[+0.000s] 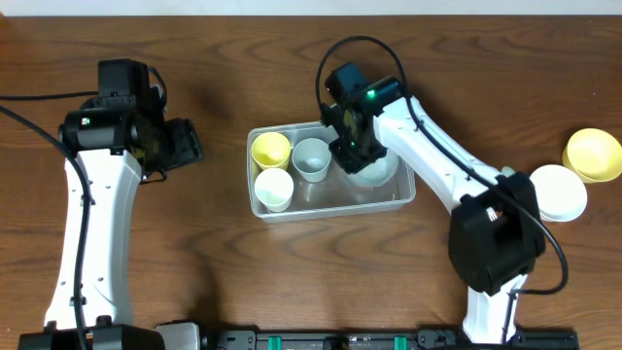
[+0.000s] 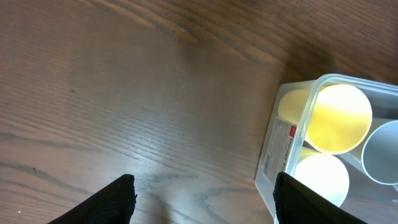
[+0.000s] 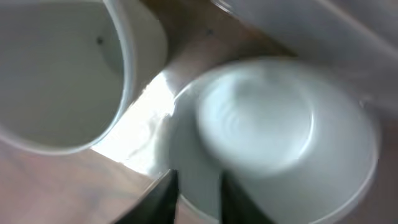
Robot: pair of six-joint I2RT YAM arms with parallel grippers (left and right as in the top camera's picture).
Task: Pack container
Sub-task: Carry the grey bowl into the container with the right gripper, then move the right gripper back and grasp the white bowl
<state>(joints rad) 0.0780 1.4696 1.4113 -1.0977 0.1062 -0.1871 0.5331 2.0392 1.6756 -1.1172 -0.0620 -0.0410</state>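
Observation:
The clear rectangular container (image 1: 330, 210) sits mid-table. In it stand a yellow cup (image 1: 270, 150), a white cup (image 1: 274, 189) and a pale grey cup (image 1: 311, 157). My right gripper (image 1: 355, 154) is inside the container's right half, its fingers (image 3: 196, 180) opening at the rim of a pale bowl (image 3: 261, 124), which also shows in the overhead view (image 1: 377, 173). The grey cup (image 3: 56, 74) is just beside it. My left gripper (image 1: 190, 144) is open and empty (image 2: 205, 190), left of the container's wall (image 2: 283, 149), near the yellow cup (image 2: 336, 118).
A yellow bowl (image 1: 593, 154) and a white bowl (image 1: 557, 192) lie on the wooden table at the far right. The right arm's base (image 1: 496, 243) stands at the front right, and cables run along the left edge.

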